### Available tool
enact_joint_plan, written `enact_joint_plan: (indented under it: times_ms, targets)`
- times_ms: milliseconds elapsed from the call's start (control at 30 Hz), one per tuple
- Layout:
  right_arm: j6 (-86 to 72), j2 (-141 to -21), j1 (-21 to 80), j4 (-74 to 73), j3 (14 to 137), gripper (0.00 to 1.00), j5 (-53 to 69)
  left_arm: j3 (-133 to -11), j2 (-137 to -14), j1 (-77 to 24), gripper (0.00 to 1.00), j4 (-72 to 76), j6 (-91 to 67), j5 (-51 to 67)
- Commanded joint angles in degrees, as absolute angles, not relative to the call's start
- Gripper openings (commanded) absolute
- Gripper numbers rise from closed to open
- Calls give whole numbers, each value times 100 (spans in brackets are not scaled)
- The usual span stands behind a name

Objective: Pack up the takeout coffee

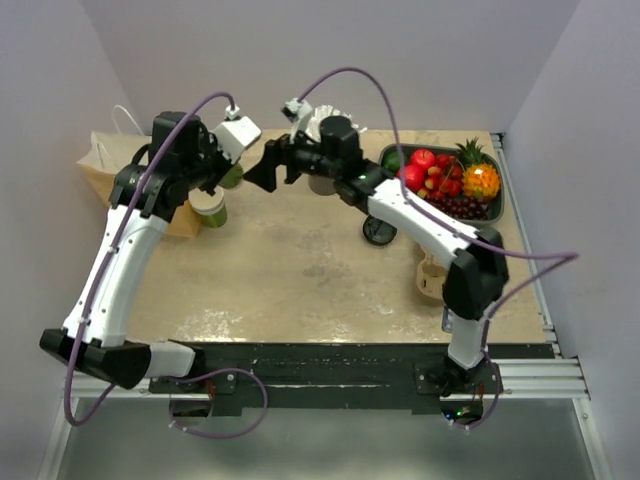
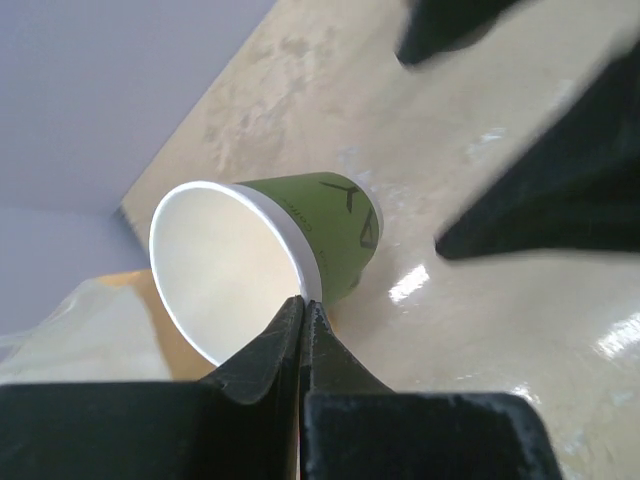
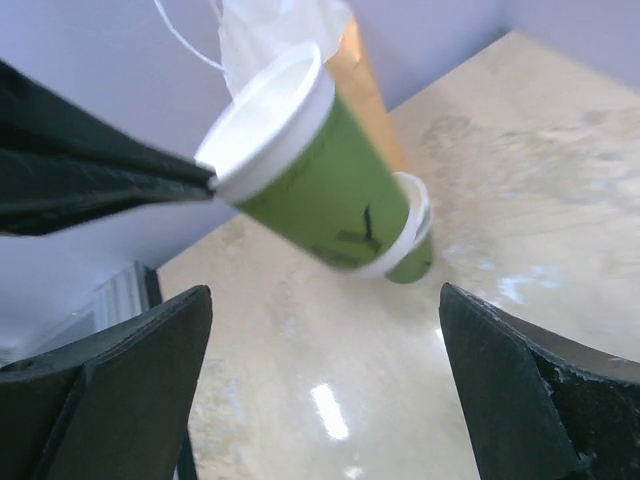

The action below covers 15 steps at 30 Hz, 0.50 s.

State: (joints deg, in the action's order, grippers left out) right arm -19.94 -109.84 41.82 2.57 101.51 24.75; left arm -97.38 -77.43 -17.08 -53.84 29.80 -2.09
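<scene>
Pinching the white rim of the green paper cup (image 2: 335, 225), the left gripper (image 2: 303, 300) has its fingers (image 2: 265, 355) pressed together with only the cup wall between the tips. The cup hangs tilted just beyond those tips, its mouth open and empty, clear of the table (image 2: 480, 330) below.

The right gripper (image 3: 325, 295) faces it with fingers (image 3: 120, 390) spread as wide as they go and nothing between them. The cup hangs beyond and above their gap.

We judge the step in hand to be lifting and presenting the cup. Packing has not yet begun, and no lid is on the cup. The next move calls, we think, for a firmer hold round the body, since a rim pinch lets the cup swing; then come the lid and the bag.

The right wrist view shows what the left does not: a second green cup (image 3: 412, 250) standing beyond the held one, and the paper bag (image 3: 365, 85) behind it. Only the top view shows a black lid (image 1: 379, 230) lying beside the right forearm, well behind those open fingers.
</scene>
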Motion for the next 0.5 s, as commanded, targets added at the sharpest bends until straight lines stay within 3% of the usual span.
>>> enact_joint_plan:
  times_ms: [0, 133, 367, 467]
  targets:
    - [-932, -9863, 3562, -445, 9634, 99, 2057, -8966, -7488, -1986, 0, -5168, 3252, 1388]
    - [-31, -9010, 2989, -1132, 8775, 99, 1943, -8447, -7689, -2503, 0, -5080, 3348, 1784]
    - [1915, -7561, 2479, -1722, 7033, 99, 1627, -7902, -8296, -3769, 0, -4247, 3446, 249]
    - [2285, -7366, 2478, -1793, 6575, 94, 1311, -7779, -8613, -4130, 0, -3983, 3393, -200]
